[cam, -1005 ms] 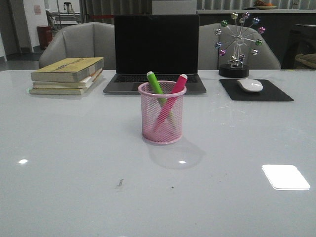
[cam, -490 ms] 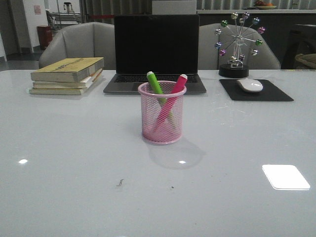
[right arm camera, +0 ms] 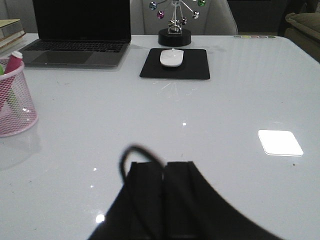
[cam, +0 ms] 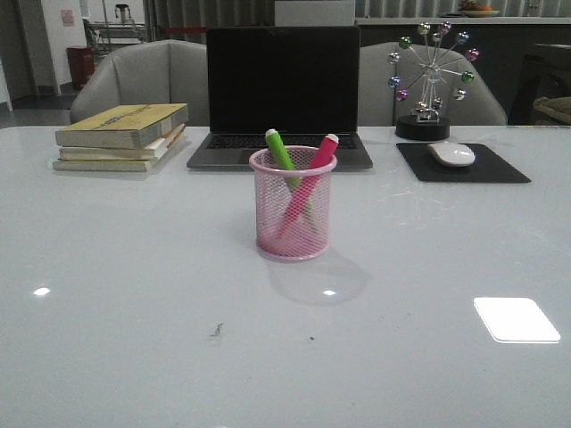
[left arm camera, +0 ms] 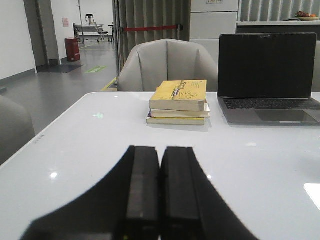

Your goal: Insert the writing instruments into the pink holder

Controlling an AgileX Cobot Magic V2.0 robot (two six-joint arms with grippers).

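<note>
- At the centre of the front view, a round pink wire-mesh pencil cup [cam: 293, 205] stands upright on the glossy white table [cam: 134, 312].
- Inside the cup lean two thick markers: a lime green marker [cam: 282, 153] tilting toward the upper left, and a hot pink marker [cam: 312, 174] tilting toward the upper right. Their lower parts cross behind the mesh and both tops stick out above the rim.
- Behind the cup sits an open dark laptop [cam: 282, 89] with a black screen.
- A stack of yellow-covered books [cam: 123, 135] lies in the upper left of the frame.
- A white mouse [cam: 451, 153] rests on a black mouse pad [cam: 462, 164] in the upper right, with a ball-studded desk ornament [cam: 430, 80] behind it.
- Neither arm shows in the front view. Each wrist view shows its claw clenched on nothing: the left gripper [left arm camera: 160, 187] and the right gripper [right arm camera: 164, 200], fingers pressed together.
</note>
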